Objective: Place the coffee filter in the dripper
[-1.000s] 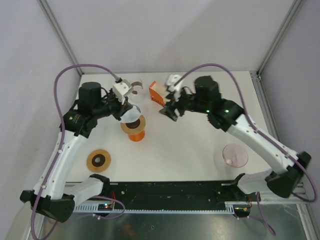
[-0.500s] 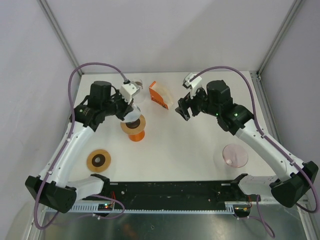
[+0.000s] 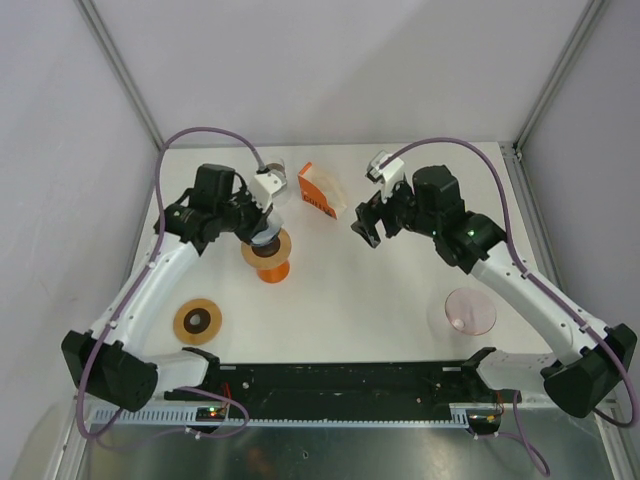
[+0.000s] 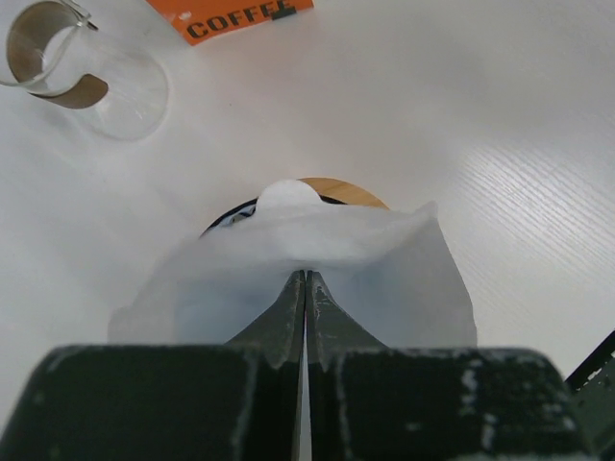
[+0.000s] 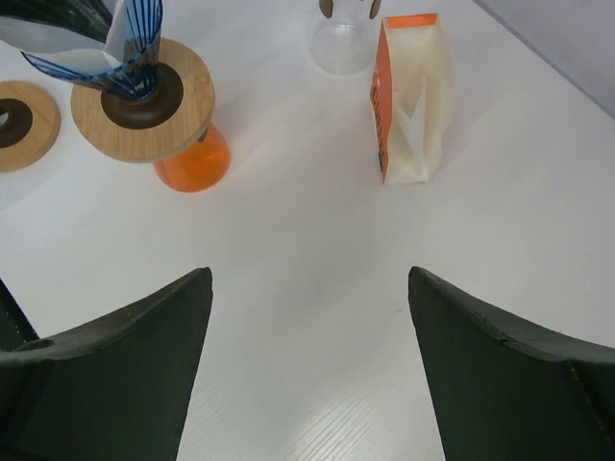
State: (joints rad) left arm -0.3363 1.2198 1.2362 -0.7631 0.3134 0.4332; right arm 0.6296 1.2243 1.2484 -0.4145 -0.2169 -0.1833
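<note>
My left claw [image 4: 306,285] is pinched together on the white coffee filter [image 4: 332,252], gripping its rim so the cone hangs over the wooden-collared dripper [image 4: 338,189], tip at the dark opening. My right claw [image 5: 307,280] hangs spread apart, empty, clear of the drop. Beyond stand a glass carafe [image 4: 115,91] and an orange coffee bag [image 4: 231,14].

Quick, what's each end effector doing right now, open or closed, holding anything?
Left end effector: closed, pinching the coffee filter.
Right end effector: open, holding nothing.
</note>
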